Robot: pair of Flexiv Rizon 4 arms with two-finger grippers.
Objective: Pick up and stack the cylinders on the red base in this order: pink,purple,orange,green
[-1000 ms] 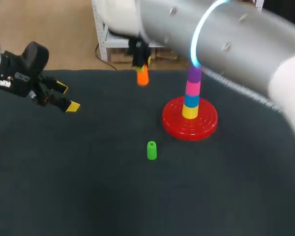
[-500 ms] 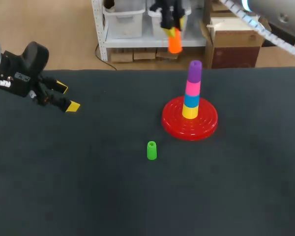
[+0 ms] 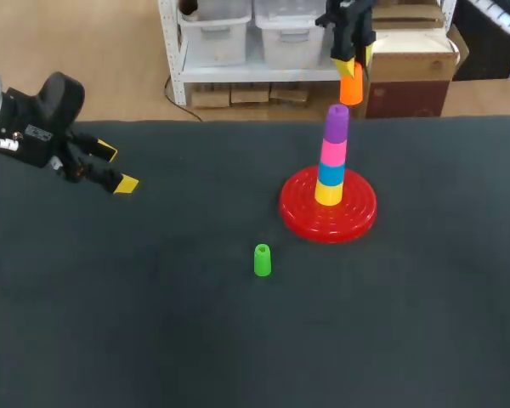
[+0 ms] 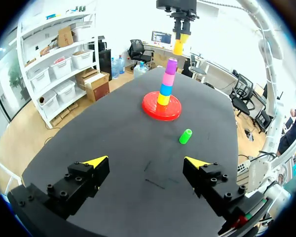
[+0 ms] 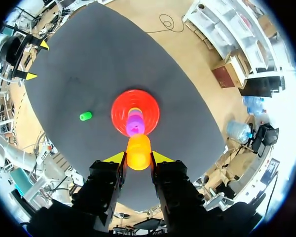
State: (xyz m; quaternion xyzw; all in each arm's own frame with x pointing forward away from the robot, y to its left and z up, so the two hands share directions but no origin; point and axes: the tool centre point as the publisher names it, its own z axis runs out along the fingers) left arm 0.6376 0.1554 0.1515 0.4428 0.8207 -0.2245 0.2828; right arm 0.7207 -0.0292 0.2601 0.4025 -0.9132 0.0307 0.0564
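We have carried the orange plastic cylinder (image 3: 351, 87), pinched in our right pincer (image 3: 349, 65), rightward across the frame's top to above the purple-topped stack (image 3: 332, 161), ready for lowering; our left pincer (image 3: 116, 168) stands spread.

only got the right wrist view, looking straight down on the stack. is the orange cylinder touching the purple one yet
Observer: No. In the left wrist view the orange cylinder hangs above the purple cylinder with a gap between them.
Operator: ok, what's under the purple, i just see rings
Observer: In the head view the stack on the red base reads, from the bottom up: yellow cylinder, blue cylinder, pink cylinder, then purple.
Operator: and the green one, standing or tipped
Observer: The head view shows the green cylinder standing upright on the table, nearer the robot than the base and apart from it.
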